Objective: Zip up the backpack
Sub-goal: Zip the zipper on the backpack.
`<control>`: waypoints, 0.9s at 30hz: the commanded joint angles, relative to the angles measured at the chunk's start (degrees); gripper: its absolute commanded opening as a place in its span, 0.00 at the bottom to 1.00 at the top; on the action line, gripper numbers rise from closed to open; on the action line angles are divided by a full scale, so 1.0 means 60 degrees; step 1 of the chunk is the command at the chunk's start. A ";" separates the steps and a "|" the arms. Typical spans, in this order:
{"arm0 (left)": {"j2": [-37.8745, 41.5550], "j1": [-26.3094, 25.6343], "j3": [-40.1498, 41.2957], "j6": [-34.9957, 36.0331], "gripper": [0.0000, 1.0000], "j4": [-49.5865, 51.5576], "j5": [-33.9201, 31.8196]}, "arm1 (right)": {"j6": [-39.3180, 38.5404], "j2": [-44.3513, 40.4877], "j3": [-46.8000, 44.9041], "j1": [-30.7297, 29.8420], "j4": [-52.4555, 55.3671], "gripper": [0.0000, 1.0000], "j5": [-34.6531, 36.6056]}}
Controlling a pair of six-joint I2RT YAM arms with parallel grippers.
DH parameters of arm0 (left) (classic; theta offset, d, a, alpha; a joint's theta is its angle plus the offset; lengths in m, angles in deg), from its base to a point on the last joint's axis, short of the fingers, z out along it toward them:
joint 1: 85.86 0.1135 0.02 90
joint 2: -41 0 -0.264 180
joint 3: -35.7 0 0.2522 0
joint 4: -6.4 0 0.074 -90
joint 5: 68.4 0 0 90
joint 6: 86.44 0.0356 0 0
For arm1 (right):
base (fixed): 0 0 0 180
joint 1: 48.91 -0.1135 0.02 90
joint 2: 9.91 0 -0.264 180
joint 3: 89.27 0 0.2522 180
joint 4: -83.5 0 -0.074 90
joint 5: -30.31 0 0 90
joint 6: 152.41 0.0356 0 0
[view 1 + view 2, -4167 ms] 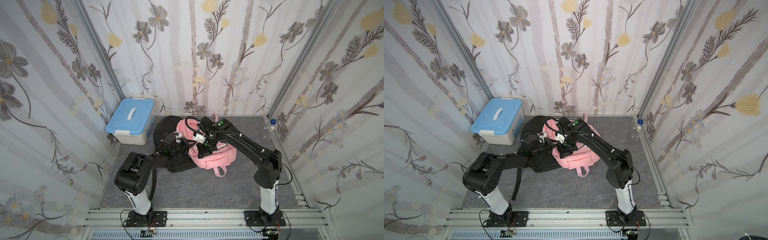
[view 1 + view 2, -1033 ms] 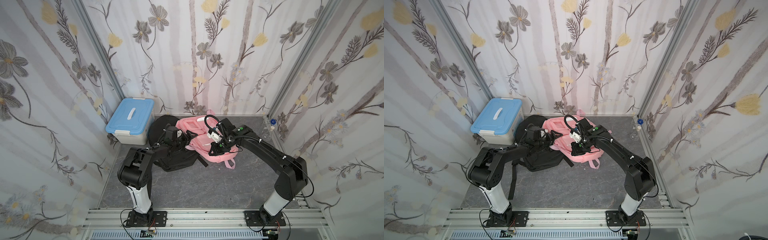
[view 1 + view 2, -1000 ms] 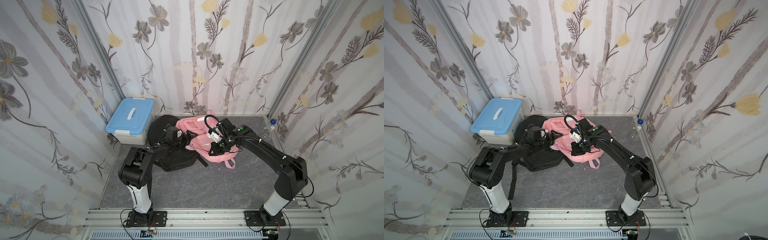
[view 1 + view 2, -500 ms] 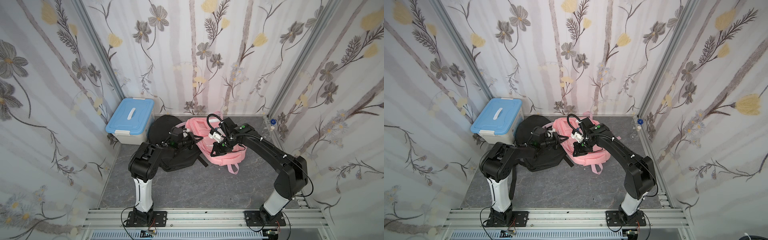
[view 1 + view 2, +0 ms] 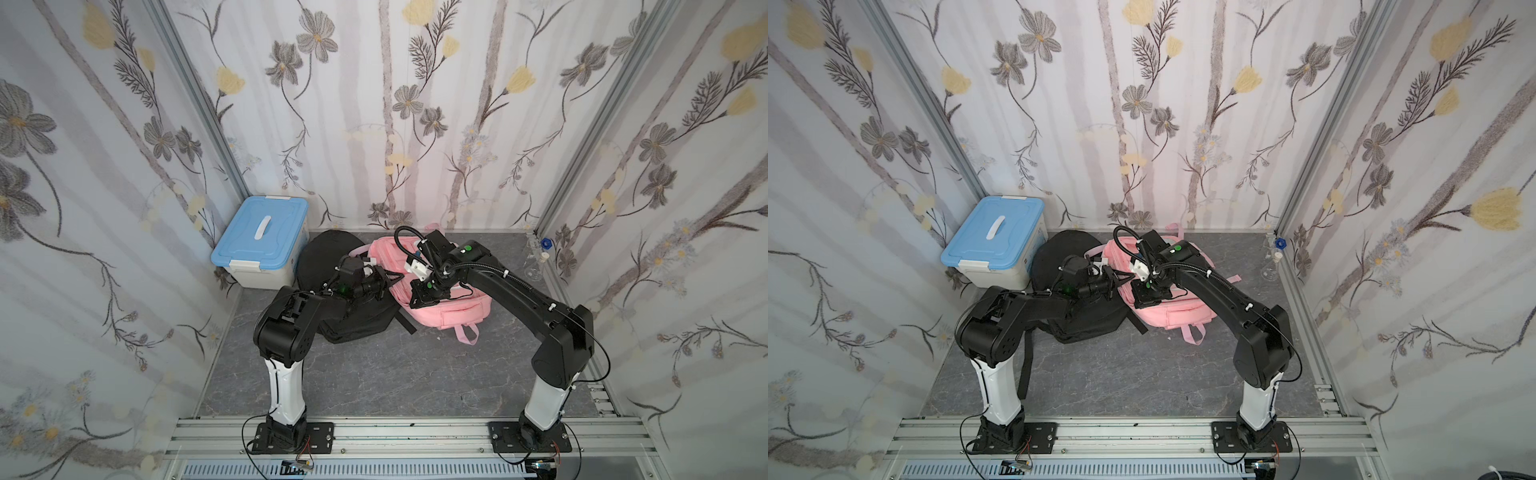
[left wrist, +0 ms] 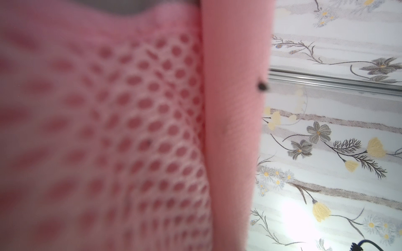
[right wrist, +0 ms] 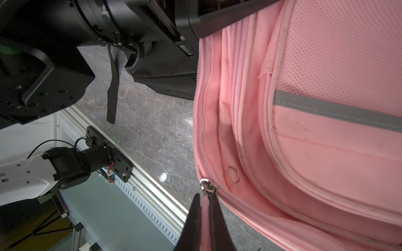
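right gripper (image 7: 204,208) pinches the pink backpack's (image 7: 326,152) zipper pull (image 7: 206,195); just past its fingers (image 7: 192,219) the open compartment (image 7: 214,130) holds a metal ring (image 7: 233,173). left gripper (image 5: 390,275) clamps the backpack's rim.

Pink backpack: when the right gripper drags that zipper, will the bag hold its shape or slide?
Likely floppy: the backpack fabric sags and creases beside the zipper pull pinched in the right gripper. Probably light, lying slumped, so it may slide on the smooth table unless braced.
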 commanded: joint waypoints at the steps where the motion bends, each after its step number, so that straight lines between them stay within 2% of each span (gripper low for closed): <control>1: 0.0206 -0.0072 0.0069 0.0122 0.00 -0.0515 -0.0072 | 0.0715 0.0182 0.0542 -0.0403 -0.0686 0.00 0.0723; 8: 0.0407 -0.0125 0.0179 0.0352 0.00 -0.0190 -0.0215 | 0.1356 0.1315 0.2277 -0.1195 -0.0255 0.00 0.2121; 15: 0.0482 -0.0125 0.0115 0.0455 0.00 0.0151 -0.0341 | 0.2379 0.1425 0.2689 -0.1668 -0.1098 0.00 0.3581; 19: 0.0416 -0.0125 0.0004 0.0461 0.00 0.0189 -0.0358 | 0.2740 0.2199 0.4049 -0.2347 -0.0735 0.00 0.4491; 24: 0.0498 -0.0125 0.0048 0.0492 0.00 0.0275 -0.0410 | 0.3343 0.2653 0.4260 -0.2547 -0.1448 0.00 0.4721; 27: 0.0512 -0.0125 0.0073 0.0490 0.00 0.0293 -0.0424 | 0.3502 0.2638 0.4317 -0.2685 -0.1693 0.00 0.5439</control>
